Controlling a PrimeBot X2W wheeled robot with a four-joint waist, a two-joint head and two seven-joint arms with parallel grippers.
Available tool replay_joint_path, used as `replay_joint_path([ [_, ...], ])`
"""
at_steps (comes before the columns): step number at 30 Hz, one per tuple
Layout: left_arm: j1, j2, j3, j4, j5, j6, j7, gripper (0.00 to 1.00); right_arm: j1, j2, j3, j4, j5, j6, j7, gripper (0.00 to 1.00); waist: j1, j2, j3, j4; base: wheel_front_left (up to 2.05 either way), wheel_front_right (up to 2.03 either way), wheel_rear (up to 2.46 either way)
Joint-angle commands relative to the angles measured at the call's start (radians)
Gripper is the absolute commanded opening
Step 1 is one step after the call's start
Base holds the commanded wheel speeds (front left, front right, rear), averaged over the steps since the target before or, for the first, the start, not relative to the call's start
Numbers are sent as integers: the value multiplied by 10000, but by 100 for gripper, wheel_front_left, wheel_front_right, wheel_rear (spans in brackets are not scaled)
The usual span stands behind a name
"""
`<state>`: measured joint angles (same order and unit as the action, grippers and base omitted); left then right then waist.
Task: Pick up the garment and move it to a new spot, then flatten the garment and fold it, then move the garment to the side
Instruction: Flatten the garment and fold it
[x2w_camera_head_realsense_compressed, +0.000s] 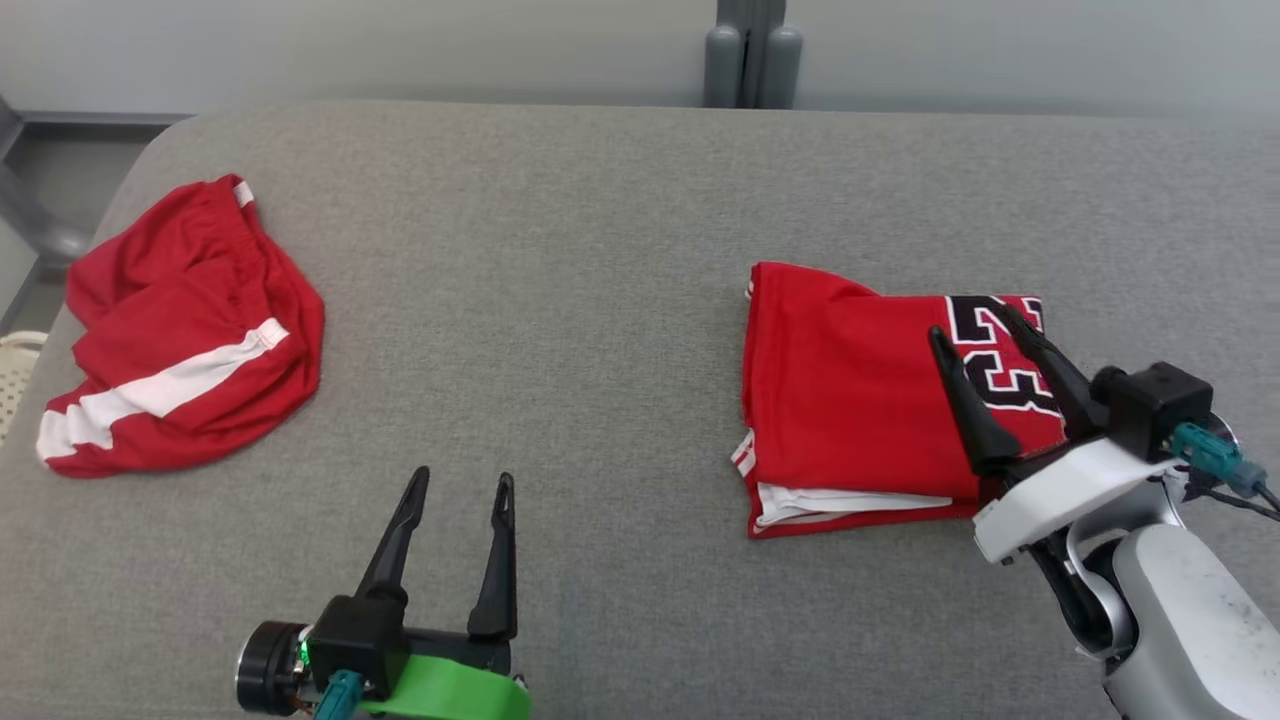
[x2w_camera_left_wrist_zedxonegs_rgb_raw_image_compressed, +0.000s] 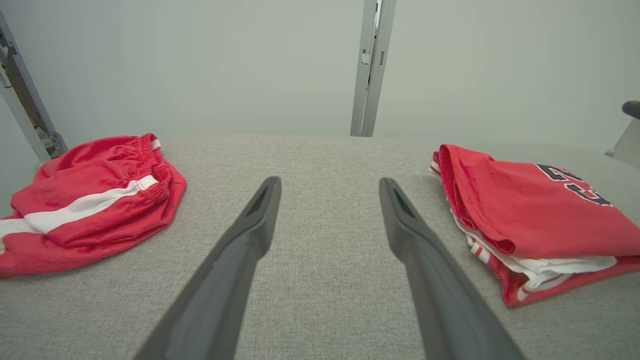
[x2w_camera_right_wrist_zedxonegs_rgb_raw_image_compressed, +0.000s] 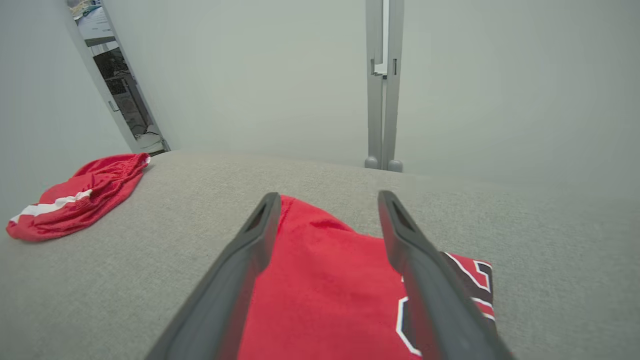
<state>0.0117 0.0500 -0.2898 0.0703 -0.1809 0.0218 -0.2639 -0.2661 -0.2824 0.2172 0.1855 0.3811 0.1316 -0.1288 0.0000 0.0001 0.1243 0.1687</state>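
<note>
The garment (x2w_camera_head_realsense_compressed: 850, 400), a red jersey with a black-and-white number, lies folded into a neat rectangle on the right of the grey padded table (x2w_camera_head_realsense_compressed: 560, 300). White trim layers show at its near edge (x2w_camera_left_wrist_zedxonegs_rgb_raw_image_compressed: 545, 265). My right gripper (x2w_camera_head_realsense_compressed: 971, 321) hovers over the jersey's right part, open, with red cloth visible between its fingers (x2w_camera_right_wrist_zedxonegs_rgb_raw_image_compressed: 325, 280) but nothing gripped. My left gripper (x2w_camera_head_realsense_compressed: 462, 475) stands open over bare table at the front centre-left, well apart from the jersey (x2w_camera_left_wrist_zedxonegs_rgb_raw_image_compressed: 525, 210).
Crumpled red shorts (x2w_camera_head_realsense_compressed: 190, 320) with a white stripe lie at the table's left end. A grey post (x2w_camera_head_realsense_compressed: 750, 60) stands behind the far edge. A white basket (x2w_camera_head_realsense_compressed: 15, 370) shows beyond the left edge. Bare grey surface separates the two garments.
</note>
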Motion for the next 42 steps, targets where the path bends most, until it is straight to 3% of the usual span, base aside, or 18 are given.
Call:
replay_joint_path([
  [1, 207, 14, 159, -38, -64, 76, -2, 100, 137, -175, 141, 357, -36, -17, -564, 100, 0, -1, -474, -601, 0, 0, 0],
  [6, 553, 14, 474, -83, -101, 157, -2, 100, 212, -55, 118, 1444, -548, -17, -1343, 100, 0, -1, -916, -1047, 0, 0, 0],
  [19, 1444, 12, 1154, -314, -82, 246, -2, 100, 1821, 1451, -1490, -206, -1862, -13, -1361, 100, 0, -1, -1872, -1540, 0, 0, 0],
  [27, 1841, 14, 1305, -558, 386, -28, -1, 100, 2726, 1661, -1256, -393, -2187, -13, -1364, 100, 0, -1, -2119, -1406, 0, 0, 0],
  [42, 2156, 14, 1390, -654, 662, -98, -1, 100, 3527, 2010, -1333, -391, -2634, -13, -1363, 100, 0, -1, -2237, -1301, 0, 0, 0],
])
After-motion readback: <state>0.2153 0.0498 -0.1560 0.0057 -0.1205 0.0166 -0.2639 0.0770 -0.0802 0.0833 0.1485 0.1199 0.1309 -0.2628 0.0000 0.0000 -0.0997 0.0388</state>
